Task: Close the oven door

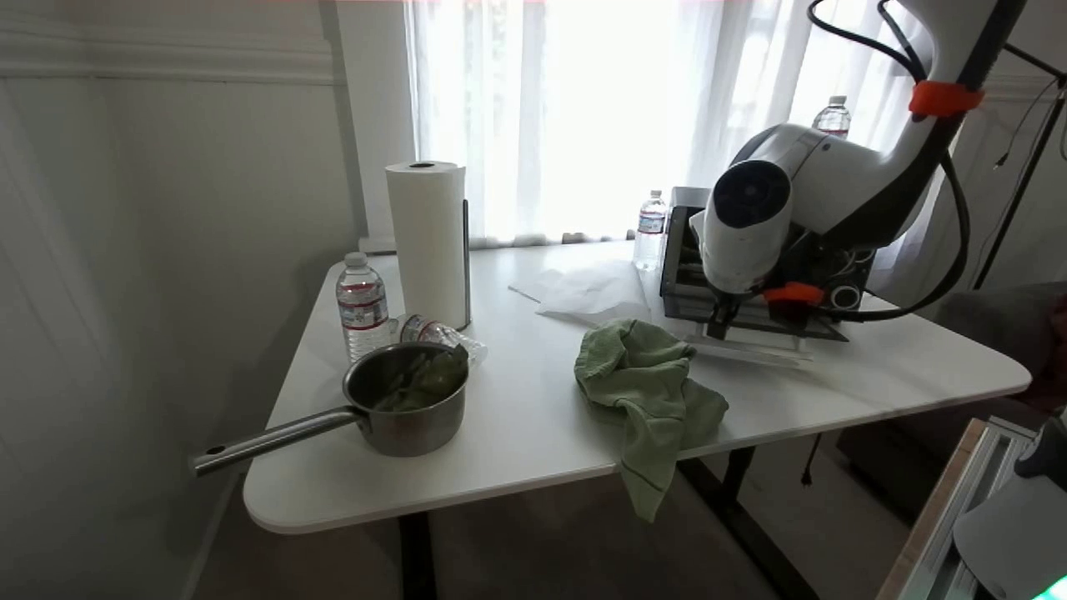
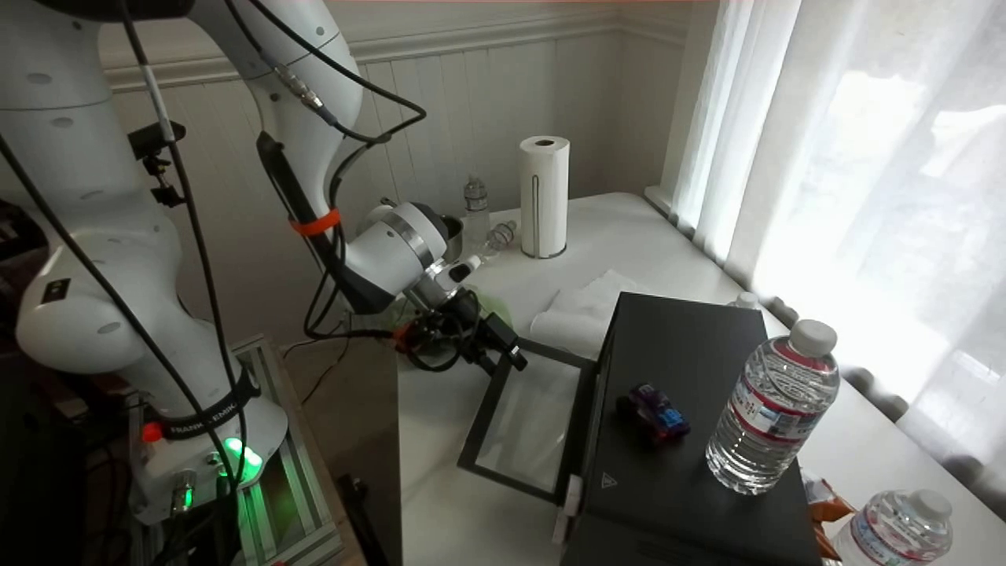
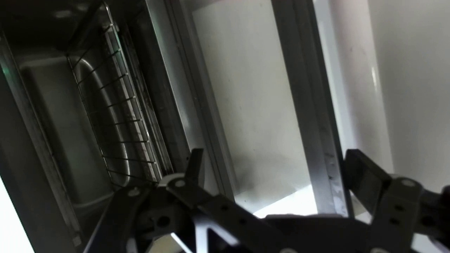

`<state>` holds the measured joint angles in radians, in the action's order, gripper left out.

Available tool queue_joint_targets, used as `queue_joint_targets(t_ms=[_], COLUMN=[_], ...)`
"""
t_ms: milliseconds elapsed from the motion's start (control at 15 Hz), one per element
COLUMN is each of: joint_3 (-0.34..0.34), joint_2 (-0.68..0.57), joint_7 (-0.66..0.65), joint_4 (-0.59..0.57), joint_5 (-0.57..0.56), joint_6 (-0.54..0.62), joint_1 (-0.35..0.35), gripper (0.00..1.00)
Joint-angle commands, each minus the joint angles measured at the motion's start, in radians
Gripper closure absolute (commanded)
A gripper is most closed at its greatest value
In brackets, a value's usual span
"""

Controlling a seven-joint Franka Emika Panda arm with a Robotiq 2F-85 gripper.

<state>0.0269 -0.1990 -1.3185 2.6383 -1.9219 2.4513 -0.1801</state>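
The hand was spread wide with nothing clamped — its jaws stood either side of the outer rail of the oven door, presumably so the jaw beyond that edge could push the door upward. From the hand, the lowered door ran back to the oven — where it looked hinged.

White table is holding lots of things. Tall paper roll is standing up. Water bottle is standing near roll. Second bottle is lying just beside roll. Metal pot is sitting near roll, handle poking past table. Oven is sitting well apart from roll; white paper is lying between. Green cloth, apart from roll, is drooping off table.
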Motion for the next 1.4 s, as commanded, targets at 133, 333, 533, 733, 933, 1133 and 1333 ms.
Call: queue_joint_targets(t_ms=[133, 333, 533, 733, 933, 1133, 1333], joint_3=[0.004, 0.002, 0.007, 0.012, 0.011, 0.010, 0.011], joint_2=[0.026, 0.082, 0.111, 0.140, 0.174, 0.202, 0.240], joint_7=[-0.053, -0.030, -0.008, 0.001, 0.004, 0.007, 0.012], joint_4=[0.011, 0.041, 0.046, 0.042, 0.045, 0.050, 0.065], joint_5=[-0.054, -0.046, -0.046, -0.052, -0.055, -0.060, -0.059], joint_6=[-0.030, -0.051, -0.104, -0.146, -0.183, -0.212, -0.225], joint_1=[0.016, 0.027, 0.041, 0.048, 0.056, 0.063, 0.069], gripper=[0.00, 0.00, 0.00, 0.00, 0.00, 0.00, 0.00])
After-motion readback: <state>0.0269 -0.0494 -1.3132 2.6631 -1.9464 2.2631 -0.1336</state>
